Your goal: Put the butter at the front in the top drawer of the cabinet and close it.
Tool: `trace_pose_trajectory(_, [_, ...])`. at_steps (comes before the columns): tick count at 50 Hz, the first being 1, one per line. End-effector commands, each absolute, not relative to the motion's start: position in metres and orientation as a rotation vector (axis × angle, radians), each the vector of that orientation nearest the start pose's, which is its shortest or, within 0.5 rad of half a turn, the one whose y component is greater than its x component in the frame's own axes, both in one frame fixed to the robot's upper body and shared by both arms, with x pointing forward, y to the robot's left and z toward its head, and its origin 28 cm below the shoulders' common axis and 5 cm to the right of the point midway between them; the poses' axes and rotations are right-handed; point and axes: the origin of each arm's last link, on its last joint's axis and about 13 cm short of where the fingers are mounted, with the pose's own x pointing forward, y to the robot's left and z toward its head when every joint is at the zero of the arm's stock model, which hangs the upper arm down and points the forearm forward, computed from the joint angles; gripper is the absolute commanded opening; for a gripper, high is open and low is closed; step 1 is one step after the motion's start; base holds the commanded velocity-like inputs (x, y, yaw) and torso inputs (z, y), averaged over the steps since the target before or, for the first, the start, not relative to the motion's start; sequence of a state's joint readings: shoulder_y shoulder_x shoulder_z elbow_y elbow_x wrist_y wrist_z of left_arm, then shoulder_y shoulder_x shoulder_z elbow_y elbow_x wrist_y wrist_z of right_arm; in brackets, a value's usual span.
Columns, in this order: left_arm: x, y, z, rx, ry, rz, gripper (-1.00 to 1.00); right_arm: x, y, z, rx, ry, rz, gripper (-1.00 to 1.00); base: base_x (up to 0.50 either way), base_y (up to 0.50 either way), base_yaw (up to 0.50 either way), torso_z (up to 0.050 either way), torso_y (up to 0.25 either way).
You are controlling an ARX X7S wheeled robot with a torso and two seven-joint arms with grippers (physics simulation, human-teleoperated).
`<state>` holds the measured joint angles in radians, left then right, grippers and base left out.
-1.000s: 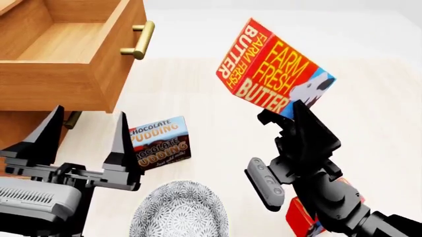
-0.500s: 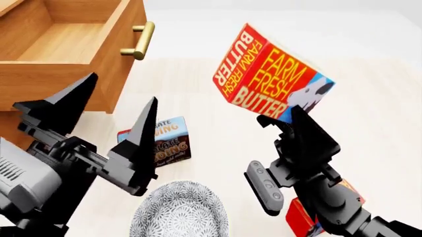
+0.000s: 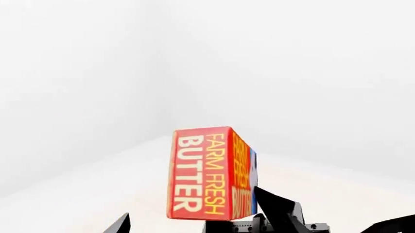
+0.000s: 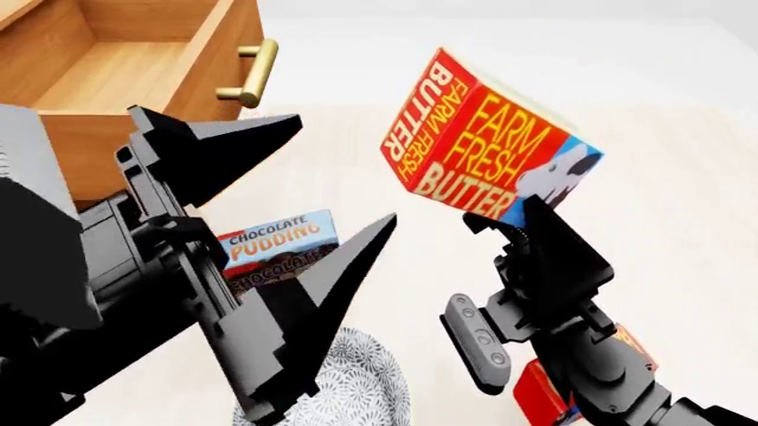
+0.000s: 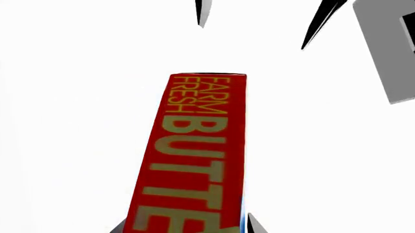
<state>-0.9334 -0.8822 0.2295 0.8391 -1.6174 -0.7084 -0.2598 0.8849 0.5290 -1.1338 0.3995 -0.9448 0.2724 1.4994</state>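
Observation:
My right gripper (image 4: 517, 211) is shut on the lower edge of the red "Farm Fresh Butter" box (image 4: 485, 133) and holds it tilted in the air, right of the drawer. In the right wrist view the butter (image 5: 194, 155) rises from between the gripper (image 5: 188, 228) jaws. My left gripper (image 4: 343, 169) stands open just left of the butter, not touching it, and its camera sees the butter (image 3: 207, 172). The top drawer (image 4: 130, 71) is pulled open at upper left, nothing showing inside, with its brass handle (image 4: 248, 71). My left arm hides most of the cabinet (image 4: 14, 11).
A chocolate pudding box (image 4: 279, 241) lies on the pale floor between my left fingers. A grey patterned bowl (image 4: 361, 377) sits below it, partly covered by my left arm. Another red box (image 4: 542, 398) peeks out under my right arm.
My left arm has risen and swung right toward the butter, turning so its open fingers now fill the left of the head view. The butter has barely shifted.

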Motion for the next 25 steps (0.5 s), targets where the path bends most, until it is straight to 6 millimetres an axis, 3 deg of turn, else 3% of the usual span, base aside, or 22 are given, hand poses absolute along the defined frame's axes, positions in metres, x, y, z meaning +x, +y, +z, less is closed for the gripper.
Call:
trace_pose_trajectory(1, [0.175,0.233,0.311,0.088,-0.129,-1.062,1.0,0.344,-0.154,0.12,-1.356,-1.579,-0.68,-1.0,0.0,0.0,0.0,0.0,0.0])
trace_pose_trajectory(12, [0.187,0.235,0.323,0.044,0.0,-1.113,1.0,0.343,-0.154,0.121,-1.362,-1.576,-0.671,-1.0,0.0,0.0,0.0,-0.001,-0.002])
trace_pose_trajectory(25, [0.198,0.237,0.336,0.065,0.017,-1.076,1.0,0.342,-0.152,0.119,-1.365,-1.574,-0.66,-1.0,0.0,0.0,0.0,-0.001,-0.001])
